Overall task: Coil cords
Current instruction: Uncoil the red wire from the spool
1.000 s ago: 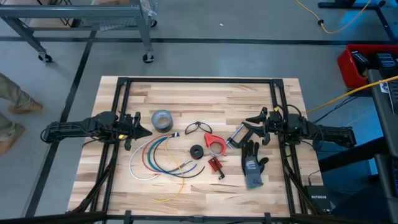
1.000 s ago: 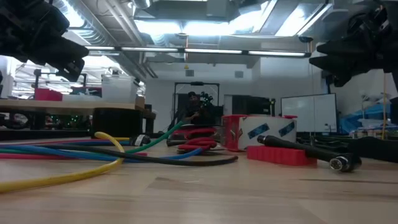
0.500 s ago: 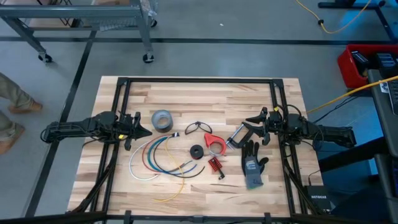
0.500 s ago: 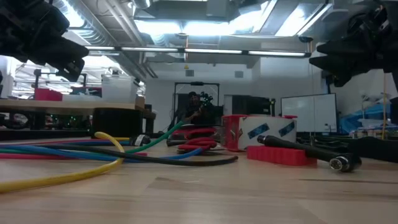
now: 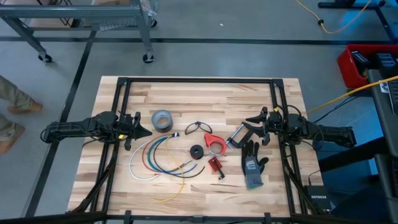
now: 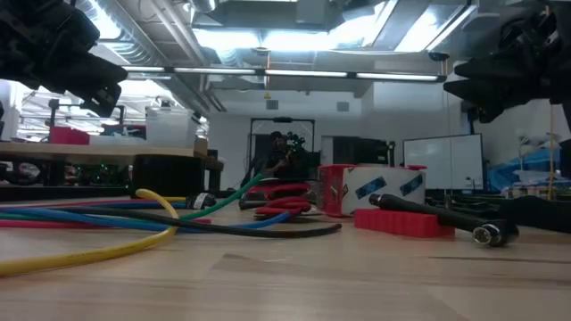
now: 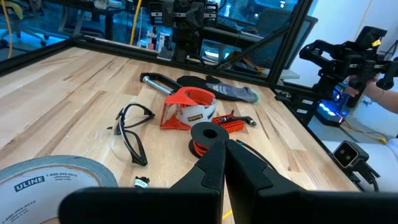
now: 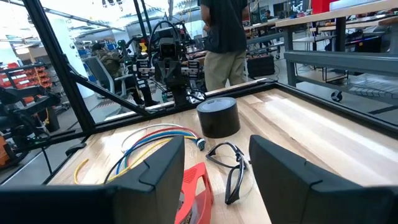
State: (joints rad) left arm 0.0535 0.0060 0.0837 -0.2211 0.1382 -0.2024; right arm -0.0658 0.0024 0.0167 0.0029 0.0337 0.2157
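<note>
Cords [image 5: 158, 158] lie loose just ahead of your shut, empty left gripper [image 5: 145, 131]; open it before descending, while the part-open, empty right gripper [image 5: 250, 127] waits.

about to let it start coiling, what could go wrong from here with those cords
1. The cords lie fanned out with overlapping ends, so pulling the red one could drag its neighbours along.
2. The black spool, safety glasses and tape roll sit close by; a swept cord may snag or shove them.
3. The left hand is shut and the right hand open, both off the cords, so nothing pins them yet.
</note>
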